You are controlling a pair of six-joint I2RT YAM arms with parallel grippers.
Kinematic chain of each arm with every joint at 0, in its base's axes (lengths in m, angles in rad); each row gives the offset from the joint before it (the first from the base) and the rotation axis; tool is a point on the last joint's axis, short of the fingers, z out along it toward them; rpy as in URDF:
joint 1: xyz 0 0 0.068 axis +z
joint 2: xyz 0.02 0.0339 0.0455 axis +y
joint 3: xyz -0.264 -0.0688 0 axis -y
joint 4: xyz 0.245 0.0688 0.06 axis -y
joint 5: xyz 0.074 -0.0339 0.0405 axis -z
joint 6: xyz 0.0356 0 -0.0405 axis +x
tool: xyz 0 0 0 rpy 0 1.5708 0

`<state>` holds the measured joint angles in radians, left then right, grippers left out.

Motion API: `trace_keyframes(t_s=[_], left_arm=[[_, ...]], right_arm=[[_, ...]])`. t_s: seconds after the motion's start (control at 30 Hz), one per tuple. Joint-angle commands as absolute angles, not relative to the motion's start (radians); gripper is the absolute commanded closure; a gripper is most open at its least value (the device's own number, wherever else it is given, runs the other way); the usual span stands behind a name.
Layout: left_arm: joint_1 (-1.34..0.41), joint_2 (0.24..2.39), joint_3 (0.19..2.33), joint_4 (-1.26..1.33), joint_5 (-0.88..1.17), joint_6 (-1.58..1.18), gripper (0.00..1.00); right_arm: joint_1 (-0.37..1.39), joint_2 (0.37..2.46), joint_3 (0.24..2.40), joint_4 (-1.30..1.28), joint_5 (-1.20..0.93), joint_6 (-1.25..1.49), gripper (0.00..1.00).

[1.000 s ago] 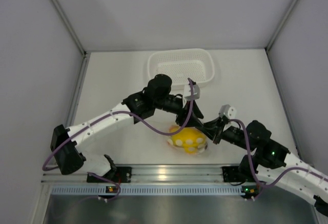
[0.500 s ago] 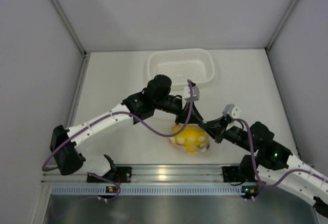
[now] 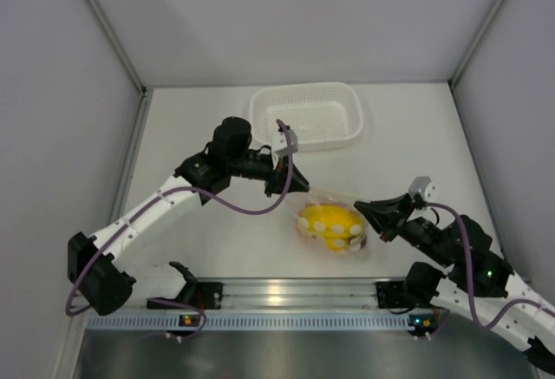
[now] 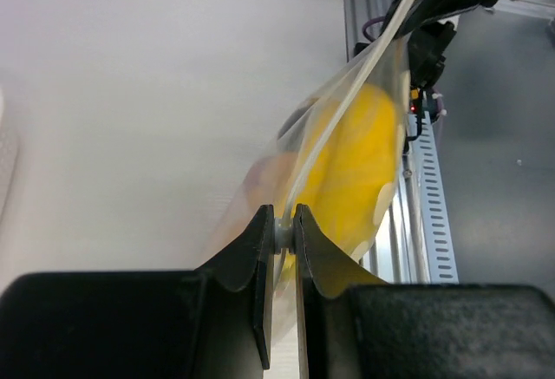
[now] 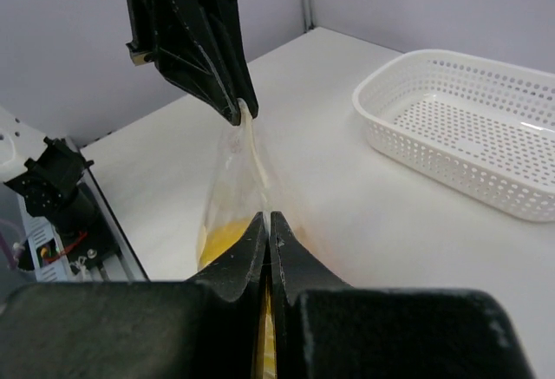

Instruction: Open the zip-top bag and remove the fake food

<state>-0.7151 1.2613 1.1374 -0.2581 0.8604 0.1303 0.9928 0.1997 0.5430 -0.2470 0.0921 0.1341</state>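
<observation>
Zip-top bag stretched between two grippers, with its fake food inside. The left gripper is pinching a thin fold of the bag's upper edge, its jaws standing narrow with only the film between them. The right gripper is clamping the far end of that edge directly ahead of the left fingers, its jaws pressed fully together on the plastic. The white seam is running taut from one pair of tips to the other. Opposed grips of this kind are probably serving to put tension across the closure so that it can part. Whether each gripper is holding a separate lip of the mouth cannot be told, and the seal appears not yet opened. The food is showing as a yellow mass with an orange tinge, sagging in the belly of the bag below and between the two sets of tips, where its weight is hanging clear of the table. A white basket is sitting beyond the left gripper, well apart from the bag, presumably ready for the pieces.
</observation>
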Motion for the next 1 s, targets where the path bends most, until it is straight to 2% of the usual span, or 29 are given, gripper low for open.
trace_keyframes(t_s=[0.0, 0.3, 0.9, 0.97], left_arm=[[-0.620, 1.191, 1.114, -0.262, 0.917, 0.160, 1.00], [-0.534, 1.127, 1.060, -0.262, 0.913, 0.190, 1.00], [-0.416, 1.200, 1.032, -0.262, 1.026, 0.192, 1.00], [-0.414, 1.212, 1.034, -0.262, 1.052, 0.190, 0.89]], right_arm=[[1.008, 0.155, 0.630, -0.262, 0.144, 0.156, 1.00], [1.009, 0.121, 0.680, -0.328, 0.163, 0.149, 1.00], [1.008, 0.100, 0.677, -0.325, 0.140, 0.172, 1.00], [1.009, 0.121, 0.667, -0.316, 0.108, 0.172, 1.00]])
